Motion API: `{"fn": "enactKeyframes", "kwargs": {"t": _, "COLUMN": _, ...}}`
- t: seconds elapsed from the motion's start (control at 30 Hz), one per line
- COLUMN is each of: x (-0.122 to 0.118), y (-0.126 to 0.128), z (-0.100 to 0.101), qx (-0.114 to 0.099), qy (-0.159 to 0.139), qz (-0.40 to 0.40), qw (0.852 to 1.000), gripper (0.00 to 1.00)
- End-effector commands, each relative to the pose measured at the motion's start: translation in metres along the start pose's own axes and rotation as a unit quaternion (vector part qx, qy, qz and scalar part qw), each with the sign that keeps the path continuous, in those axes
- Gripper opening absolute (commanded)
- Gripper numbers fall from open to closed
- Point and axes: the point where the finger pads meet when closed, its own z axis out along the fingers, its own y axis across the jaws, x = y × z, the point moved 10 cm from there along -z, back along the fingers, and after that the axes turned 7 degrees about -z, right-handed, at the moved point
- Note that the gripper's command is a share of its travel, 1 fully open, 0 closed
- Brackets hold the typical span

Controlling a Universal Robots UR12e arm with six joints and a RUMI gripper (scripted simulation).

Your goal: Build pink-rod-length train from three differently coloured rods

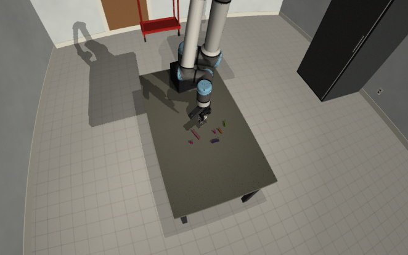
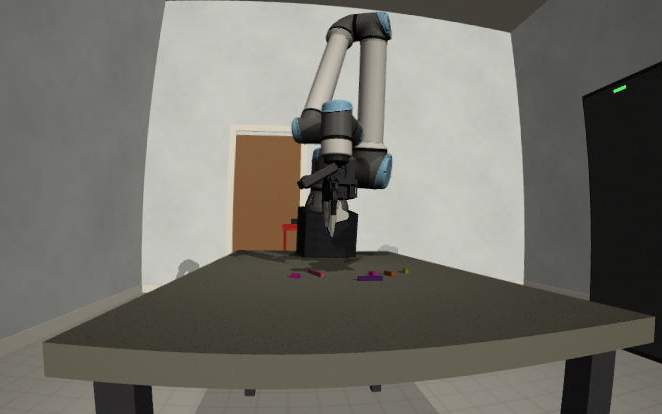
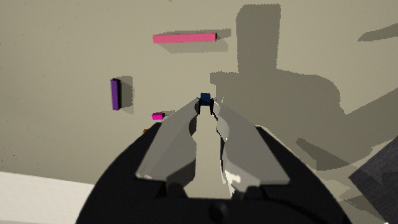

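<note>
My gripper [image 1: 201, 121] [image 2: 330, 234] [image 3: 204, 99] is shut on a small blue rod [image 3: 205, 96], held at the fingertips above the table. The pink rod [image 1: 196, 134] [image 2: 316, 272] [image 3: 185, 38] lies flat, apart from the others. One magenta rod [image 1: 191, 142] [image 2: 294, 276] lies left of it in the top and exterior views. A second magenta rod [image 1: 214, 131] [image 2: 372, 273] [image 3: 157, 116] lies near the orange rod [image 1: 220, 130] [image 2: 389, 273], with a gap. The lime rod [image 1: 225, 124] [image 2: 405, 270] lies farthest right. The purple rod [image 1: 215, 141] [image 2: 370, 278] [image 3: 115, 94] lies nearer the exterior camera. No rods on the table touch.
The rods lie on the dark table [image 1: 208, 171] [image 2: 323, 324]. The arm's black base [image 1: 180, 82] [image 2: 326, 231] stands at its back edge. A red cart [image 1: 159, 26] and a black cabinet [image 1: 335, 47] [image 2: 632, 205] stand away from the table.
</note>
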Motion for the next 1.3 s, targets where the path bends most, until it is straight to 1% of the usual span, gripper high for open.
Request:
{"fn": "enactKeyframes", "kwargs": {"t": 0.0, "x": 0.004, "y": 0.001, "z": 0.000, "qx": 0.001, "qy": 0.000, "qz": 0.002, "qw": 1.000, "gripper": 0.00}}
{"fn": "enactKeyframes", "kwargs": {"t": 0.3, "x": 0.004, "y": 0.001, "z": 0.002, "qx": 0.001, "qy": 0.000, "qz": 0.002, "qw": 1.000, "gripper": 0.00}}
{"fn": "enactKeyframes", "kwargs": {"t": 0.4, "x": 0.004, "y": 0.001, "z": 0.007, "qx": 0.001, "qy": 0.000, "qz": 0.002, "qw": 1.000, "gripper": 0.00}}
{"fn": "enactKeyframes", "kwargs": {"t": 0.53, "x": 0.004, "y": 0.001, "z": 0.019, "qx": 0.001, "qy": 0.000, "qz": 0.002, "qw": 1.000, "gripper": 0.00}}
{"fn": "enactKeyframes", "kwargs": {"t": 0.6, "x": 0.004, "y": 0.001, "z": 0.019, "qx": 0.001, "qy": 0.000, "qz": 0.002, "qw": 1.000, "gripper": 0.00}}
{"fn": "enactKeyframes", "kwargs": {"t": 1.03, "x": 0.004, "y": 0.001, "z": 0.073, "qx": 0.001, "qy": 0.000, "qz": 0.002, "qw": 1.000, "gripper": 0.00}}
{"fn": "enactKeyframes", "kwargs": {"t": 1.1, "x": 0.004, "y": 0.001, "z": 0.079, "qx": 0.001, "qy": 0.000, "qz": 0.002, "qw": 1.000, "gripper": 0.00}}
{"fn": "enactKeyframes", "kwargs": {"t": 1.17, "x": 0.004, "y": 0.001, "z": 0.079, "qx": 0.001, "qy": 0.000, "qz": 0.002, "qw": 1.000, "gripper": 0.00}}
{"fn": "enactKeyframes", "kwargs": {"t": 1.27, "x": 0.004, "y": 0.001, "z": 0.085, "qx": 0.001, "qy": 0.000, "qz": 0.002, "qw": 1.000, "gripper": 0.00}}
